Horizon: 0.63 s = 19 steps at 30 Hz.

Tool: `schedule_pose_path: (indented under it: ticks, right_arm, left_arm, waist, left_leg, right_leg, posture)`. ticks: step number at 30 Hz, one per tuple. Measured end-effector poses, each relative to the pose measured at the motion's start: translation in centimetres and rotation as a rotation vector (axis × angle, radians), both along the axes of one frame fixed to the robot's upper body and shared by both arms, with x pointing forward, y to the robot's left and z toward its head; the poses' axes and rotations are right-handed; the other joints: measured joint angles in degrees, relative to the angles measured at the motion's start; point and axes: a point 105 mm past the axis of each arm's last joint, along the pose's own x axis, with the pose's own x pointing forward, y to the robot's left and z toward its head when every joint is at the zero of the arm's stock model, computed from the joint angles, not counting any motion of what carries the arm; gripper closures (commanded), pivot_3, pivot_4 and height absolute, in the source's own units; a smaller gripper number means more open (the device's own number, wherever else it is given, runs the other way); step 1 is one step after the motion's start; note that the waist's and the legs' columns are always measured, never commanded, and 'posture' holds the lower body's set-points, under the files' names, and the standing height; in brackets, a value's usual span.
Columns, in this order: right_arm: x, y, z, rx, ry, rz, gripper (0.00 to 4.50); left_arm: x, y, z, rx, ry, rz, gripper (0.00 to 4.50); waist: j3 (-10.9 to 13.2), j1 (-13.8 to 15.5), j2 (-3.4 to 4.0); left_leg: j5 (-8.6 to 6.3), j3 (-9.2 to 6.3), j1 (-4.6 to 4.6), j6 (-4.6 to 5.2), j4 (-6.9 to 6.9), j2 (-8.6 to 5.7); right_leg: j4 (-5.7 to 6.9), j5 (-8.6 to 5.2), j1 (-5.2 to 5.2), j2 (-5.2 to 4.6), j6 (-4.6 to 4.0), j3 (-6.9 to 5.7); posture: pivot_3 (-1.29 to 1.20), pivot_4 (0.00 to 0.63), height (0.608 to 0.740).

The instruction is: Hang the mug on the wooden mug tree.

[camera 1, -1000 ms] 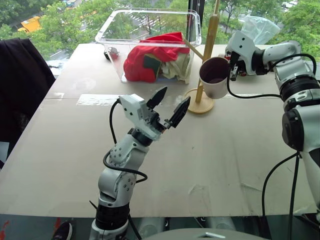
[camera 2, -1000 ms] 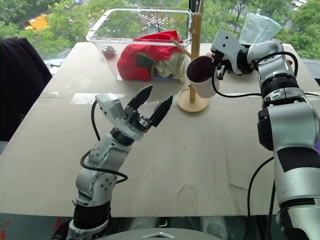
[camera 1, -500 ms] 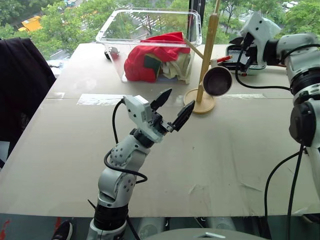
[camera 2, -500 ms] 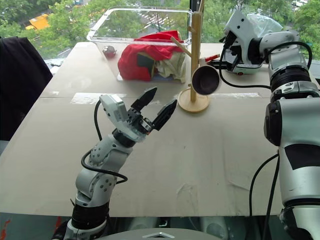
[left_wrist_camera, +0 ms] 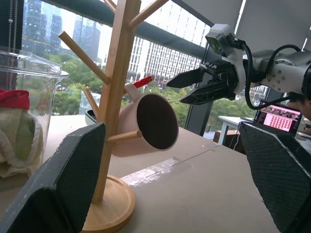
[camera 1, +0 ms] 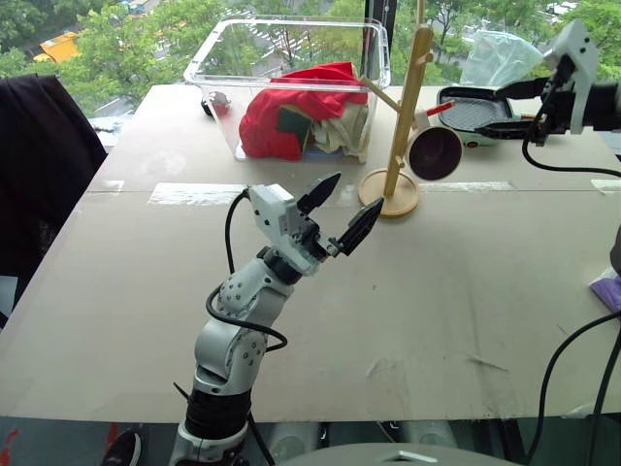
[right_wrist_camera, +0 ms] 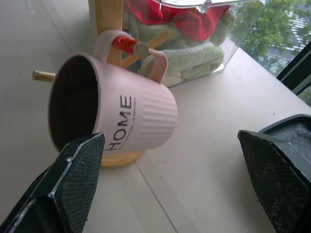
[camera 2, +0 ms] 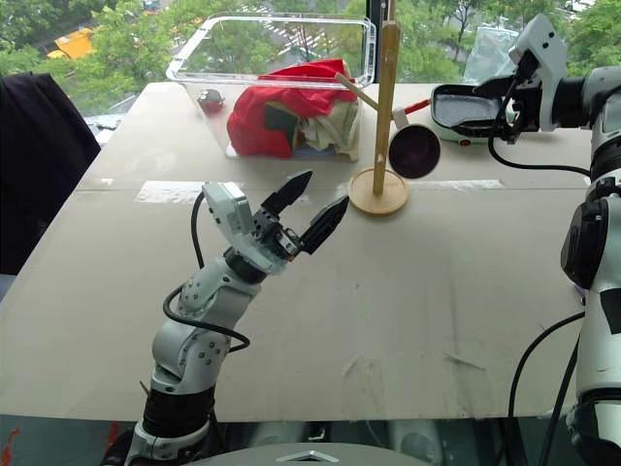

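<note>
The pale pink mug (camera 1: 435,152) hangs by its handle on the red-tipped peg of the wooden mug tree (camera 1: 405,107), its dark mouth tilted toward me, with "HOME" on its side (right_wrist_camera: 131,116). The tree's round base (camera 1: 388,194) rests on the table. My right gripper (camera 1: 490,109) is open and empty, to the right of the mug and clear of it, over the grill pan. My left gripper (camera 1: 356,191) is open and empty, raised above the table just left of the tree's base.
A clear plastic bin (camera 1: 291,58) with red cloth and towels stands behind the tree. A pale green grill pan (camera 1: 475,112) and a plastic bag (camera 1: 495,58) sit at the back right. A dark garment (camera 1: 39,165) hangs at the left edge, a purple packet (camera 1: 609,289) at the right.
My right gripper opened, let go of the mug and drew back to the right. The mug now hangs on the peg. The left arm stayed in place.
</note>
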Motion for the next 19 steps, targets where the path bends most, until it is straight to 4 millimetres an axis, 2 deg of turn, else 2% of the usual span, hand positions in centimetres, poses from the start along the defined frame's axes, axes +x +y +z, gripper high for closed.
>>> schedule_pose_path:
  ticks: [4,5,7,9,10,11,13,15,17,19]
  right_arm:
    - [-1.0,-1.1,-1.3,0.021,0.019,0.034,0.06]
    - [-1.4,-1.5,-2.3,0.032,0.042,0.037,0.06]
    - [-3.4,-2.2,-5.0,0.109,0.05,0.058,0.06]
    - [-6.2,-1.5,-8.9,0.207,0.09,0.06,0.06]
    - [-7.7,-0.4,-12.2,0.288,0.14,0.023,0.06]
    - [-8.3,0.2,-13.6,0.326,0.161,0.005,0.06]
    - [-10.4,1.7,-15.5,0.421,0.137,-0.062,0.06]
    - [-12.6,2.0,-16.4,0.434,0.108,-0.137,0.06]
    - [-15.2,2.3,-18.2,0.461,0.113,-0.229,0.06]
    - [-16.5,2.5,-19.4,0.464,0.131,-0.278,0.06]
  left_arm:
    - [-0.1,0.3,-0.4,0.022,0.008,-0.001,0.0]
    - [-0.1,0.5,-0.9,0.039,0.022,0.006,0.0]
    - [-0.3,1.2,-3.1,0.109,0.088,0.032,0.0]
    - [-0.7,2.5,-5.8,0.198,0.172,0.077,0.0]
    - [-0.9,3.3,-7.3,0.254,0.214,0.108,0.0]
    - [-1.0,3.6,-7.8,0.276,0.227,0.12,0.0]
    - [-1.3,4.1,-9.0,0.34,0.242,0.145,0.0]
    - [-1.9,4.8,-10.2,0.403,0.259,0.164,0.0]
    - [-2.9,5.8,-12.1,0.475,0.309,0.165,0.0]
    - [-3.3,5.8,-12.5,0.49,0.324,0.144,0.0]
  waist:
    - [0.0,0.1,0.01]
    - [0.0,0.1,0.02]
    - [-0.1,0.4,-0.08]
    - [-0.1,1.0,-0.1]
    - [-0.1,1.1,-0.02]
    - [0.0,1.1,0.07]
    - [-0.1,1.3,0.23]
    - [-0.1,1.5,0.24]
    - [-0.1,1.4,0.15]
    - [-0.1,1.3,0.17]
  left_leg:
    - [0.0,-0.05,-0.01,0.0,0.0,0.01]
    - [0.0,-0.04,-0.01,-0.01,0.0,0.01]
    - [-0.02,-0.22,-0.03,0.04,-0.02,0.06]
    - [-0.04,-0.47,-0.1,0.04,-0.08,0.15]
    - [-0.04,-0.43,-0.16,0.03,-0.13,0.14]
    - [-0.04,-0.35,-0.19,0.03,-0.1,0.11]
    - [-0.03,-0.18,-0.25,0.02,-0.08,0.06]
    - [-0.03,-0.14,-0.13,0.04,-0.07,0.06]
    - [-0.04,-0.1,0.12,0.06,-0.02,0.08]
    - [-0.03,-0.02,0.16,0.08,0.12,0.08]
  right_leg:
    - [-0.01,0.09,0.02,0.0,0.16,-0.04]
    - [-0.02,0.09,0.01,0.0,0.17,-0.03]
    - [-0.07,0.09,0.09,-0.07,0.17,-0.01]
    - [-0.08,0.05,0.1,-0.17,0.13,-0.19]
    - [-0.02,0.04,-0.03,-0.18,0.12,-0.13]
    - [0.08,0.04,-0.15,-0.18,0.12,-0.08]
    - [0.23,0.06,-0.36,-0.02,0.13,-0.06]
    - [0.21,0.05,-0.25,0.07,0.12,-0.05]
    - [0.18,-0.12,0.02,0.13,-0.09,-0.03]
    - [0.17,-0.14,0.06,0.12,-0.04,0.01]
  posture:
    - [0.0,0.15,0.74]
    - [0.0,0.15,0.74]
    - [0.0,0.15,0.74]
    - [0.0,0.15,0.74]
    - [0.0,0.15,0.74]
    - [0.0,0.15,0.74]
    - [0.0,0.15,0.74]
    - [0.0,0.15,0.74]
    - [0.0,0.15,0.74]
    - [0.0,0.15,0.74]
